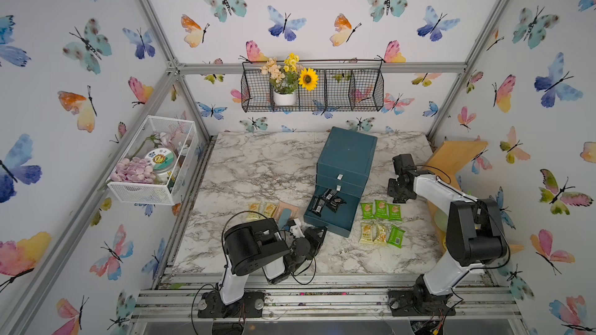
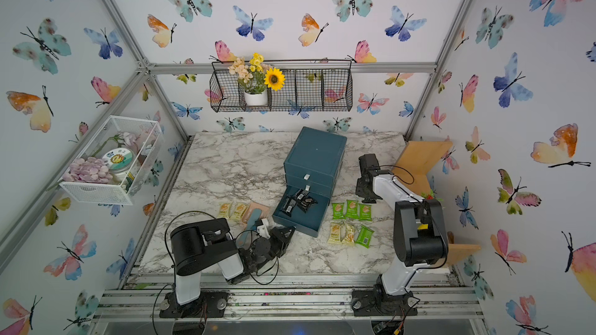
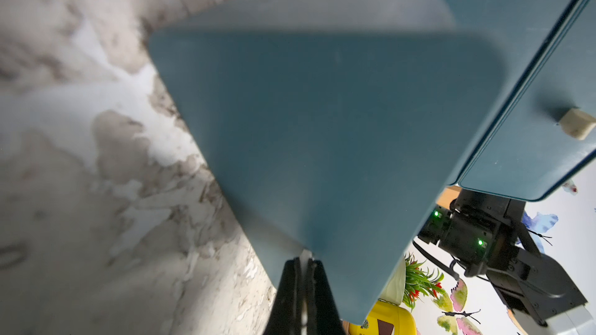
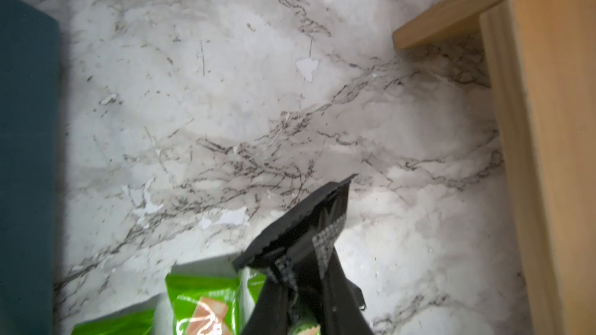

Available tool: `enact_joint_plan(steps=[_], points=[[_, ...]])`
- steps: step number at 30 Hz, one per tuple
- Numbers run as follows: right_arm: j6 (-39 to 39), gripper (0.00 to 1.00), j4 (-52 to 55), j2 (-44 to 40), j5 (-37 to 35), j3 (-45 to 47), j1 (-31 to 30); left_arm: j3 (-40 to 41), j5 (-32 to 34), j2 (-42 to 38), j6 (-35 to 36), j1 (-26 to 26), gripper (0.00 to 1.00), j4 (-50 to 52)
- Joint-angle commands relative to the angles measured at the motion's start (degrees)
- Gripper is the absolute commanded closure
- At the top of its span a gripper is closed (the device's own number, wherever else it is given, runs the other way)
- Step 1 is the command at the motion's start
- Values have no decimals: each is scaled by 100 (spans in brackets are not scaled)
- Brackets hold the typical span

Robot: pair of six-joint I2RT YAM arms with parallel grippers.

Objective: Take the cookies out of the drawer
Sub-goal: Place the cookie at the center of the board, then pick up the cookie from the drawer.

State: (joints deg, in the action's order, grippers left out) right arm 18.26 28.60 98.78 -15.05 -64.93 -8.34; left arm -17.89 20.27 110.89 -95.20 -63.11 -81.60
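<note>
The teal cabinet (image 1: 346,153) has its bottom drawer (image 1: 332,219) pulled out, with black cookies (image 1: 327,201) lying in it. My left gripper (image 1: 319,232) (image 3: 304,262) is at the drawer's front, shut on its small white handle (image 3: 304,254). My right gripper (image 1: 398,199) (image 4: 303,272) hovers over the table right of the cabinet, shut on a black cookie packet (image 4: 303,230). Green cookies (image 1: 380,210) lie in a row under it, with pale yellow (image 1: 367,233) and green (image 1: 396,236) ones in front. Two pale yellow packets (image 1: 261,211) lie left of the drawer.
A teal-handled brush (image 1: 283,219) on a peach dustpan (image 1: 288,208) lies by my left arm. A wooden shelf (image 1: 454,156) stands at the table's right edge. A white wire basket (image 1: 154,162) hangs on the left wall, and a black one with flowers (image 1: 312,88) on the back wall.
</note>
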Motion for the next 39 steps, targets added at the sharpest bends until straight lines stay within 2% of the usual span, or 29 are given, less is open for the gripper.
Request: enact_joint_plan(steps=[1,7,14,17,21,27,33,39], points=[[-204,97,-108,369,-83,-351,84,25,131,-119,114,40,100,219],[-235,89,-74,897,209,-600,157,16,136,-115,110,48,100,222],[-283,57,-9,716,239,-530,175,7,125,-120,110,50,100,249],[-376,51,119,370,257,-576,175,3,122,-118,111,48,100,259],[-543,50,153,-368,353,-538,175,-14,121,-120,113,46,100,273],[-1175,49,-827,-2158,1474,32,95,-26,99,-94,124,49,100,294],[-2492,49,-1998,-3315,2450,660,-968,12,113,-92,114,42,100,310],[-4151,50,-2333,-3567,3582,1225,-1833,45,138,-137,115,43,100,329]])
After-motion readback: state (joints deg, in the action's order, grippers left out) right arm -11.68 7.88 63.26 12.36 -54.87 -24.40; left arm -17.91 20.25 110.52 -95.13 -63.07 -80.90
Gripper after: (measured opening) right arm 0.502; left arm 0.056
